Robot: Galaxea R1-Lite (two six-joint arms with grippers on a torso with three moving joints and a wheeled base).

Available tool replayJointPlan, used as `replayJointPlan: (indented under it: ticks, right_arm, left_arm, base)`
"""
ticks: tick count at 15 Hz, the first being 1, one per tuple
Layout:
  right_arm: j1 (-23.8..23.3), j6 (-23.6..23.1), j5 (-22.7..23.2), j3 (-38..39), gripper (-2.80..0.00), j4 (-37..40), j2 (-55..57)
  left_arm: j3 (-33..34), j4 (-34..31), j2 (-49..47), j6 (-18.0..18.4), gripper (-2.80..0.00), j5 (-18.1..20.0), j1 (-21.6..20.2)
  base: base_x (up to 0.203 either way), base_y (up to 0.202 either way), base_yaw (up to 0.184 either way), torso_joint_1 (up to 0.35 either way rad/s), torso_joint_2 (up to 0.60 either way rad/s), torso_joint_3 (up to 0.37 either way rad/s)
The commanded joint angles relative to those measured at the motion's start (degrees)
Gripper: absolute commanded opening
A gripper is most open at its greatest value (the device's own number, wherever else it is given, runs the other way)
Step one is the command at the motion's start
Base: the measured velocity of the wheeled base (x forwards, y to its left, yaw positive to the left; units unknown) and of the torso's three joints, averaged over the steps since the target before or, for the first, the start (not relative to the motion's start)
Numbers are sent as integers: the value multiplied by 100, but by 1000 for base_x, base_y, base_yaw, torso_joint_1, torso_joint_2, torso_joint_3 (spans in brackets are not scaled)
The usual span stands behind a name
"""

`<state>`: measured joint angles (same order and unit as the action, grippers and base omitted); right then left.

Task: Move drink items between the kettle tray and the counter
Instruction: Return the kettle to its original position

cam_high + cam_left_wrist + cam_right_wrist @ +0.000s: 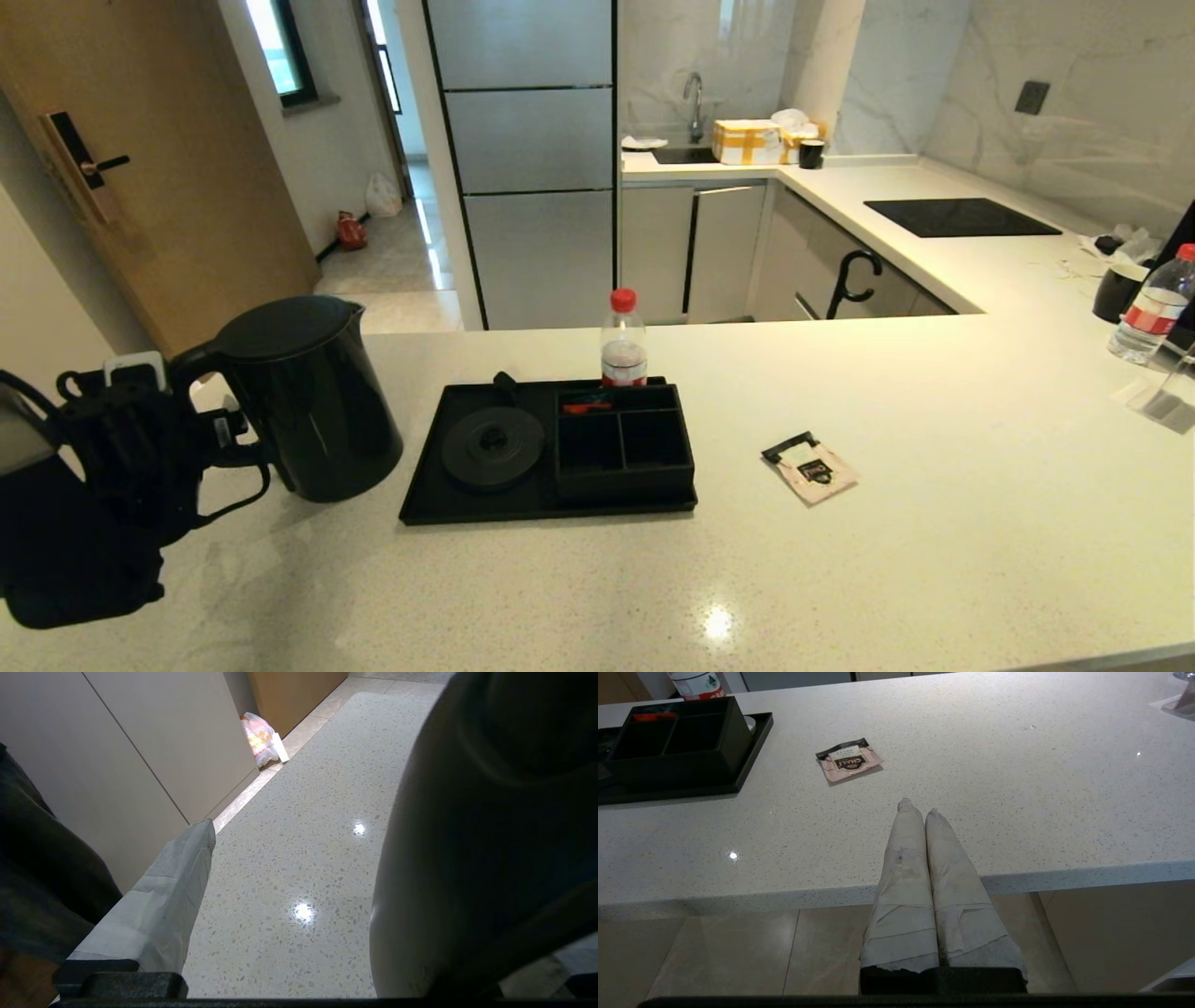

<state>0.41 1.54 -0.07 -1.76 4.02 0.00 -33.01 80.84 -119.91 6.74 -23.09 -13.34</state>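
The tall black kettle (pixel 303 397) stands on the off-white counter (pixel 934 560), left of the black tray (pixel 429 485). The tray's round kettle base (pixel 492 446) is bare. My left gripper (pixel 219 434) is at the kettle's loop handle. In the left wrist view the left gripper (pixel 373 896) is open, one taped finger (pixel 163 896) well clear of the kettle body (pixel 490 858). The pale-pink sachet (pixel 810 467) lies flat on the counter right of the tray. My right gripper (pixel 920 807) is shut and empty at the counter's front edge, short of the sachet (pixel 848 759).
A red-capped bottle (pixel 624 341) stands just behind the tray's three-compartment box (pixel 624 448), which holds a small red item (pixel 586 407). Another bottle (pixel 1153 308) and a black cup (pixel 1117 291) stand far right. A hob (pixel 957 217) lies on the back counter.
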Motion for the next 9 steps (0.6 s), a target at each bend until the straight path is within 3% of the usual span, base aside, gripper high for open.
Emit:
replayJointPlan:
  ticks: [1,3,4,9]
  right_arm:
    - [2,-4,-1,0,-280,2,9]
    - [2,-4,-1,0,-280,2,9]
    - [2,5,-1,0,-280,2,9]
    - [2,5,-1,0,-280,2,9]
  left_arm:
    - [-83,46,-59,11,0,-11,-2]
    - [-83,46,-59,11,0,-11,-2]
    - [-93,52,-74,14,-280,-14,3]
    - [-118,108,-59,29,-280,-3,42]
  base:
    - [0,0,0,0,0,0]
    - [0,0,0,0,0,0]
    - [0,0,0,0,0,0]
    - [0,0,0,0,0,0]
